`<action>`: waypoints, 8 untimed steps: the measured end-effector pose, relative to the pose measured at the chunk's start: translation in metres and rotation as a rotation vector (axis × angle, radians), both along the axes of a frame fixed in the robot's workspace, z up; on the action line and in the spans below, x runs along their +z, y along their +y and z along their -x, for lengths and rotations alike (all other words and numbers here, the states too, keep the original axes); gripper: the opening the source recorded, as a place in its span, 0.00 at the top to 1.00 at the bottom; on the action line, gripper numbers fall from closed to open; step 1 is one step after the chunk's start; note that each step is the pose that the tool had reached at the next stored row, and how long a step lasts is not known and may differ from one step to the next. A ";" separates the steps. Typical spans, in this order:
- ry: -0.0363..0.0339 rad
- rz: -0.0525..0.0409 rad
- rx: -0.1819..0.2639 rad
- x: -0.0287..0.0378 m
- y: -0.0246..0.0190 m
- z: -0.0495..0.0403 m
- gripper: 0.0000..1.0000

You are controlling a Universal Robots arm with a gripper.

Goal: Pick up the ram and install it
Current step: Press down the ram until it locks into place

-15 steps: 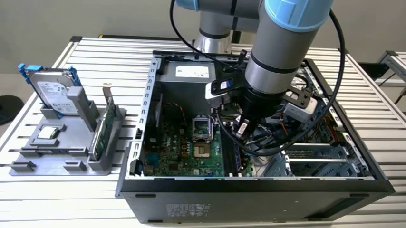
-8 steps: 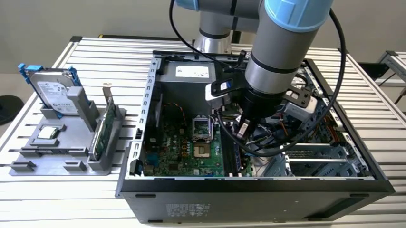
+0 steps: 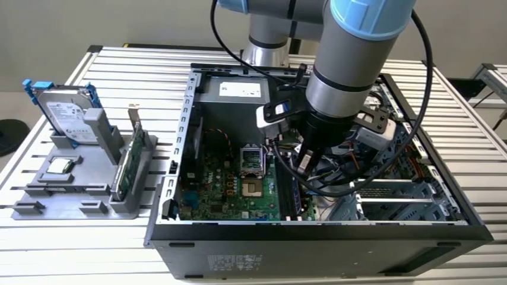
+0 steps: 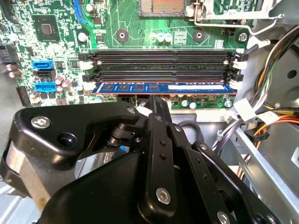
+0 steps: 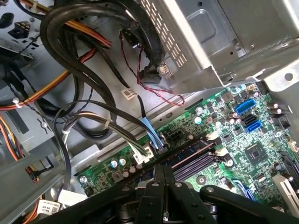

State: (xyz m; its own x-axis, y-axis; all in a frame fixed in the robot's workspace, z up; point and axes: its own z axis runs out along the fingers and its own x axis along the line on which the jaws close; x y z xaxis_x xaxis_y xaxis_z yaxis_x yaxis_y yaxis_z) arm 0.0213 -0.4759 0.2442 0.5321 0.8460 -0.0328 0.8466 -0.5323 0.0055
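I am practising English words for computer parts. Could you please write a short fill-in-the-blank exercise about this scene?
1. The ram sits in a slot on the green ____.
2. The ram's colour is ____.
3. The hard drive stands ____ the computer case, on a grey holder.
4. The robot's hand is directly above the ____.

Missing words: motherboard; blue; outside; ram

I see hard drive [image 3: 70, 116] & green card [image 3: 129, 163] on grey rack [image 3: 79, 184], left of frame; open PC case [image 3: 317, 231] centre.
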 end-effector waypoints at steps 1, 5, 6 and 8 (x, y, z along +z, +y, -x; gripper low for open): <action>0.0000 -0.0004 0.005 -0.0001 0.0000 0.0000 1.00; 0.0000 -0.0012 0.025 -0.0003 0.0000 0.0000 1.00; 0.0000 -0.0015 0.031 -0.0003 0.0000 0.0000 1.00; 0.0000 -0.0021 0.040 -0.0004 0.0000 0.0000 1.00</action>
